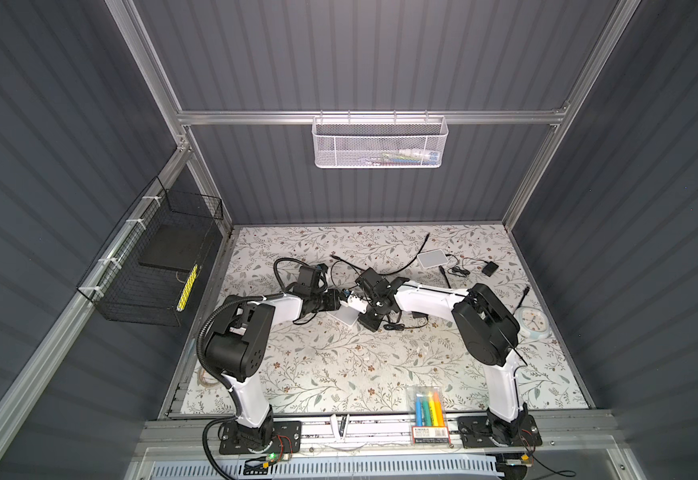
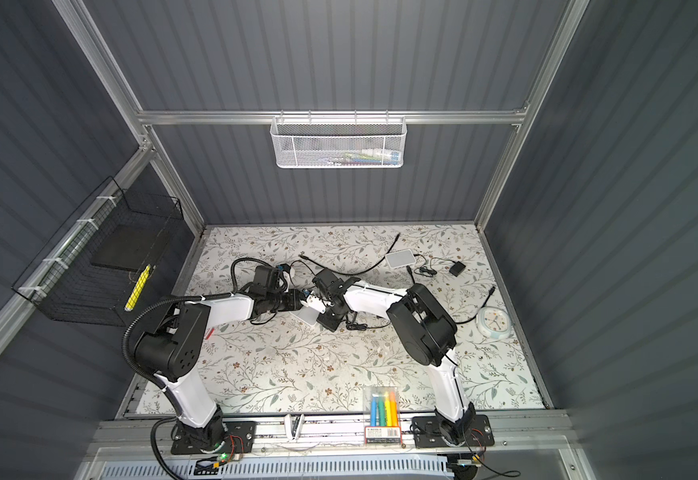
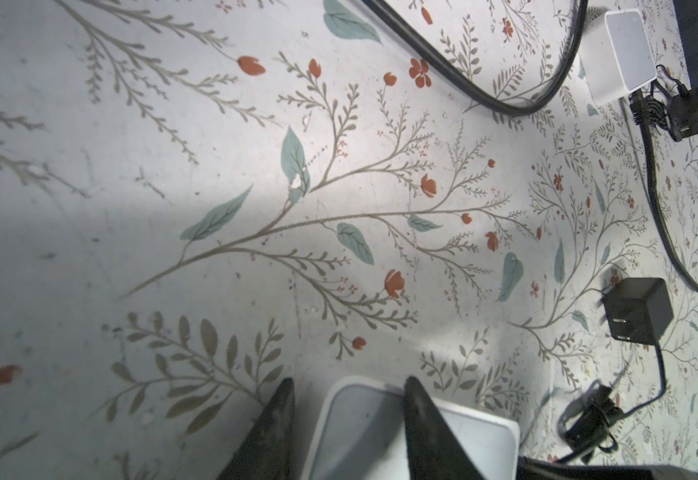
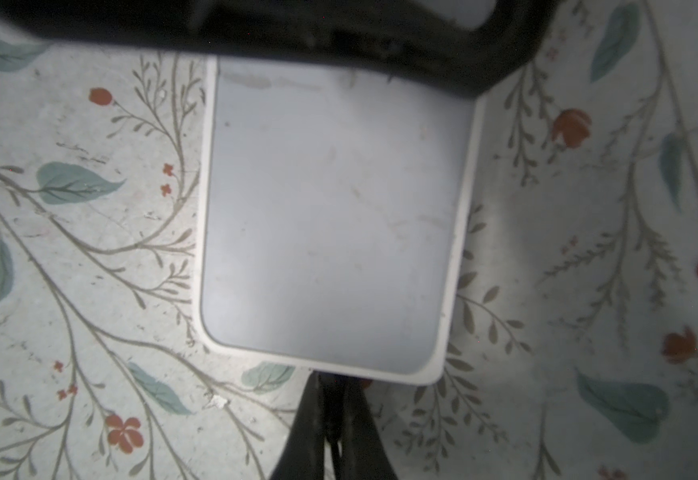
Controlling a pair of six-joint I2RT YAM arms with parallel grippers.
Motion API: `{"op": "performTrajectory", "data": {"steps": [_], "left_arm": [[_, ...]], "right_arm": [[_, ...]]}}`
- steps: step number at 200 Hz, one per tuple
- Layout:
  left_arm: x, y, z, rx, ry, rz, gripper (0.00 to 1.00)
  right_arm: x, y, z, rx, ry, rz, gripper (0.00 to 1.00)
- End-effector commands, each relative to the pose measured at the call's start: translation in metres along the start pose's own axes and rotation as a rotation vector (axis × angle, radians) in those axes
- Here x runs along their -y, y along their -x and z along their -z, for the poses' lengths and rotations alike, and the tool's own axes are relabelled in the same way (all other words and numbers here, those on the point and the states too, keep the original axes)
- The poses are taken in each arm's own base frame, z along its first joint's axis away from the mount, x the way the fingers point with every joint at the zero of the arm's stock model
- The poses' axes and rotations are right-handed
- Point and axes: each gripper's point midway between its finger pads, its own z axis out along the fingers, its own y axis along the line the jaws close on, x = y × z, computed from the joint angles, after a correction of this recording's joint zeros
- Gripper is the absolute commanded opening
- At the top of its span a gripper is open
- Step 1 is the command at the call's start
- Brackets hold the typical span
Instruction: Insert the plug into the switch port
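Switch (image 1: 348, 319) flat on floral mat (image 1: 339, 374), mid-table, mostly hidden under both grippers in both top views.

Left gripper (image 3: 349, 380) in from the left: jaws apart, one finger (image 3: 422, 419) over the switch's top, the other off its edge above bare mat. Gap visible beside the casing, nothing clamped.

Right gripper (image 4: 332, 386) in from the right, tips at the switch's edge: pinched fully together, thin dark strip between the tips. Cannot tell whether that strip is the plug. Port face not visible in any view.

Clutter:
- Black wall adapter (image 3: 636, 309) on the mat just right of the switch, thin cord running to a small coil (image 3: 588, 419).
- Thick black cable (image 3: 505, 109) curving across the far part of the mat, apart from the switch.
- Second white box (image 1: 432, 258) far right, small black block (image 1: 489, 269) to its right.
- Round clock (image 1: 534, 325) at the right edge.
- Marker pack (image 1: 429, 409) at the near edge, well apart from the grippers.
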Motion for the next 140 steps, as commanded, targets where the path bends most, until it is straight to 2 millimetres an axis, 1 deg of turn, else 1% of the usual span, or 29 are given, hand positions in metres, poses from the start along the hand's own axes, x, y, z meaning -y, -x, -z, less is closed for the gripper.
{"op": "performTrajectory", "data": {"steps": [1,64,140], "left_arm": [[0.035,-0.086,-0.015,-0.29,-0.138,0.059,0.42],[0.035,-0.092,-0.018,-0.29,-0.15,0.085,0.41],[0.043,-0.097,-0.023,-0.293,-0.175,0.097,0.4]], "right_arm": [[0.011,0.051,-0.007,0.172,-0.043,0.026,0.0],[0.014,0.051,-0.009,0.167,-0.051,0.008,0.0],[0.019,0.058,-0.007,0.175,-0.067,-0.014,0.0]]}}
